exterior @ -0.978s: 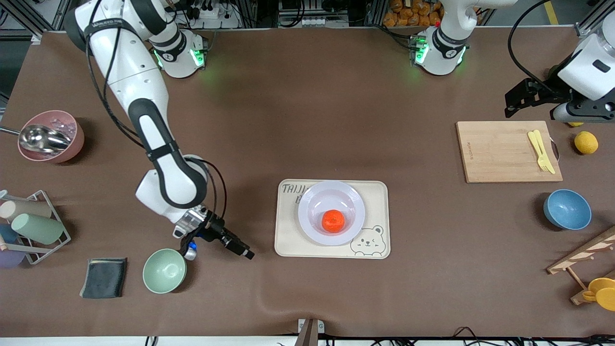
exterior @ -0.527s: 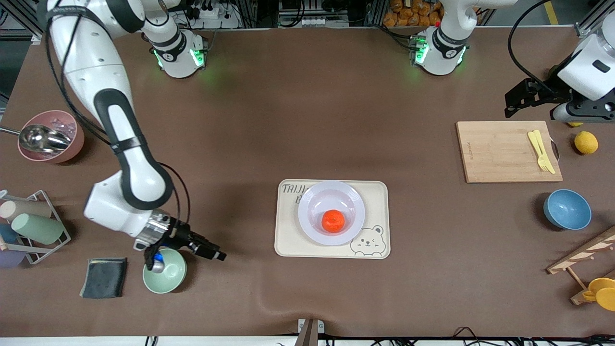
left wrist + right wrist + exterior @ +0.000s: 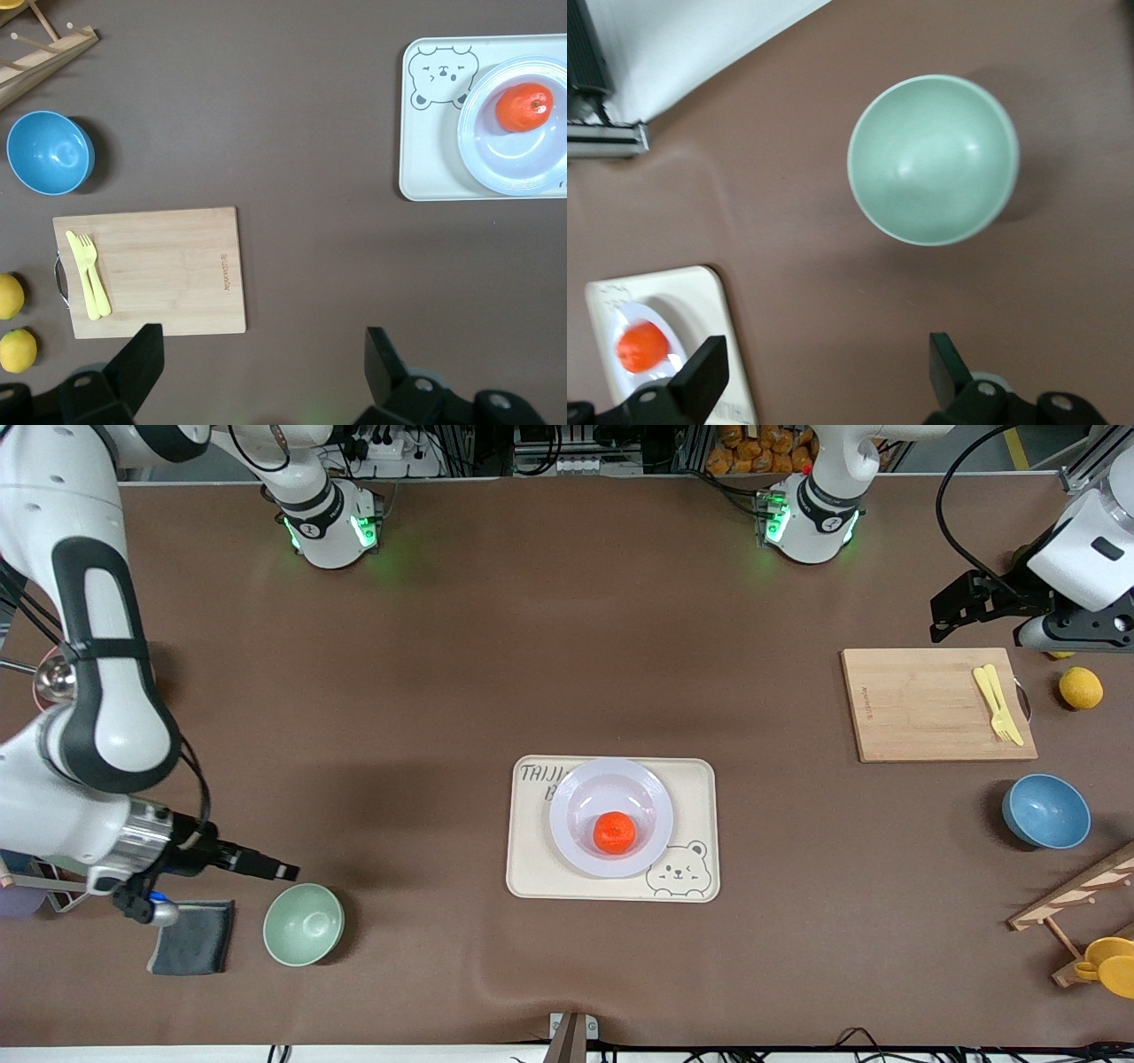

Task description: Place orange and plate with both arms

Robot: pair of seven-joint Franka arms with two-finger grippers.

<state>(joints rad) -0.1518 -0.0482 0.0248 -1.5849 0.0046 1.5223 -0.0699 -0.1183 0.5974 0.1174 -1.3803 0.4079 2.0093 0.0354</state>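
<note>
The orange (image 3: 614, 832) lies in the pale plate (image 3: 585, 788), which sits on the cream bear tray (image 3: 532, 868) in the middle of the table. Both also show in the left wrist view, the orange (image 3: 524, 106) on the plate (image 3: 496, 168), and the orange shows small in the right wrist view (image 3: 640, 346). My right gripper (image 3: 288, 871) is open and empty, over the mat beside the green bowl (image 3: 303, 924), well apart from the tray. My left gripper (image 3: 950, 615) is open and empty, waiting over the table by the cutting board (image 3: 935, 704).
A dark cloth (image 3: 192, 936) lies beside the green bowl, and a cup rack (image 3: 53, 886) stands at the right arm's end. The cutting board carries a yellow fork and knife (image 3: 997, 701). A lemon (image 3: 1081, 687), a blue bowl (image 3: 1045, 810) and a wooden rack (image 3: 1072, 895) are at the left arm's end.
My right arm has swung away from the tray toward its own end of the table, passing over the green bowl. The left arm, orange and plate have not moved.
</note>
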